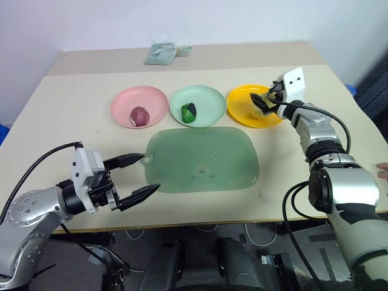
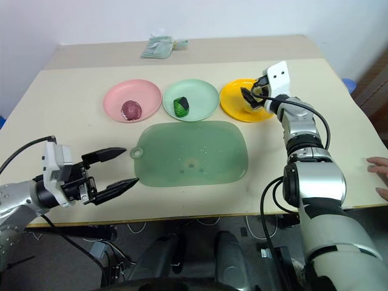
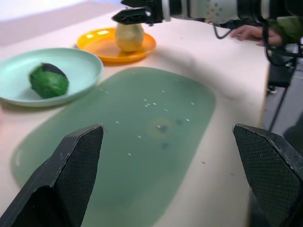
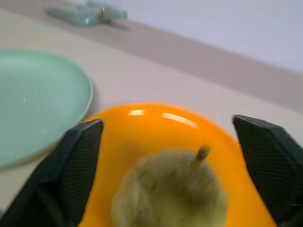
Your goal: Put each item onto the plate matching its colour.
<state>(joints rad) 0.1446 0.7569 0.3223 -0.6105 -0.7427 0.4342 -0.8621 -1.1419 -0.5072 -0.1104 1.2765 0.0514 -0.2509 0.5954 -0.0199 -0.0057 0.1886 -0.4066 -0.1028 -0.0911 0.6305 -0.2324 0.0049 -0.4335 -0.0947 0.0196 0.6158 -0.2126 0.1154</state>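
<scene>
Your right gripper (image 1: 267,100) is reaching out over the orange-yellow plate (image 1: 241,112), and in its own wrist view its two black fingers (image 4: 78,161) are standing wide apart on either side of the pale yellow item (image 3: 129,37), which is sitting on that plate with nothing clamped on it. From the head views the fingers are partly masking the item, so you are probably looking at a release just made, though whether a fingertip is brushing it is hard to tell. Your left gripper (image 1: 134,177) is hanging open and empty near the front corner of the green mat (image 1: 203,159), well apart from all three plates. The maroon-purple item (image 1: 140,115) is lying on the pink plate (image 1: 121,103) and the dark green item (image 1: 189,112) is lying on the mint green plate (image 1: 209,100), so by this reading every item is sitting on its matching colour and you are finishing the last placement. Next you are looking at a clean withdrawal: lifting or drawing the right gripper straight back with the fingers kept spread, so neither one is nudging the yellow item off the plate.
</scene>
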